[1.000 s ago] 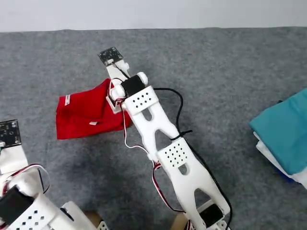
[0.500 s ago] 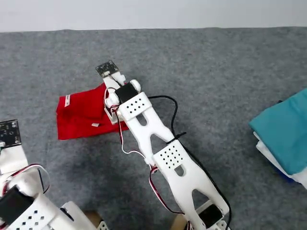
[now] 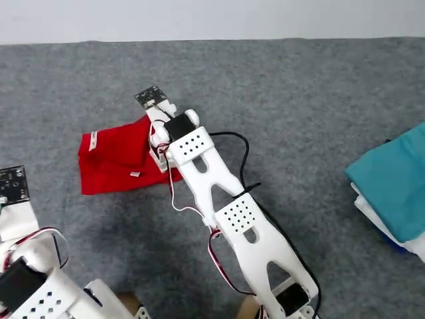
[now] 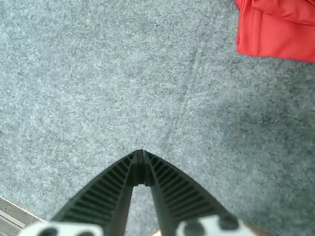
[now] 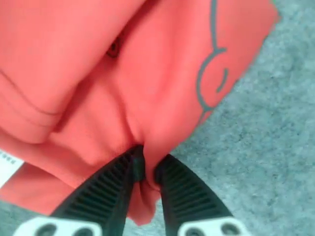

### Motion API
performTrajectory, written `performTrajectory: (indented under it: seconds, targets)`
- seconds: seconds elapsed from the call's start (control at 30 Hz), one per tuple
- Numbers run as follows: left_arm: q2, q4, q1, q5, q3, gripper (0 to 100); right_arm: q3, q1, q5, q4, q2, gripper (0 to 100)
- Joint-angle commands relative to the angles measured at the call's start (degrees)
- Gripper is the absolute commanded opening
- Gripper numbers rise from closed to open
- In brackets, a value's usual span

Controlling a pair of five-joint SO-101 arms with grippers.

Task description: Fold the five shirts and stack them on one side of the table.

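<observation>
The red shirt lies partly folded. A bunched bit of its near edge is clamped between the right gripper's fingers, and the rest spreads away from that gripper along the shirt's long axis, toward the left arm's side. The left gripper, jaws together on nothing, hangs over grey carpet, apart from the shirt's corner ahead of it. The stack of folded shirts sits well apart on the right gripper's opposite side.
</observation>
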Motion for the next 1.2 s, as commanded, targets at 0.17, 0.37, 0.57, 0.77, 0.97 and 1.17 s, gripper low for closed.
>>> performTrajectory:
  seconds: [0.17,0.37,0.57,0.77,0.97,1.17]
  targets:
    - [-0.7,-1.0,-0.1,-0.2,-0.5,0,1.9,7.0,0.7,3.0,-5.5,1.0]
    - [-0.7,-1.0,-0.1,-0.2,-0.5,0,20.4,7.1,0.8,2.9,-21.3,1.0]
    - [-0.7,-1.0,-0.1,-0.2,-0.4,0,43.3,7.3,0.8,2.7,-36.9,1.0]
    - [-0.7,-1.0,0.0,-0.2,-0.4,0,63.0,8.4,2.6,2.6,-44.6,1.0]
    - [-0.5,-1.0,0.1,-0.2,-0.4,0,74.0,12.9,7.0,0.1,-45.6,1.0]
    - [-0.4,-1.0,0.1,-0.2,-0.5,1,74.4,13.0,10.0,0.0,-48.2,6.9]
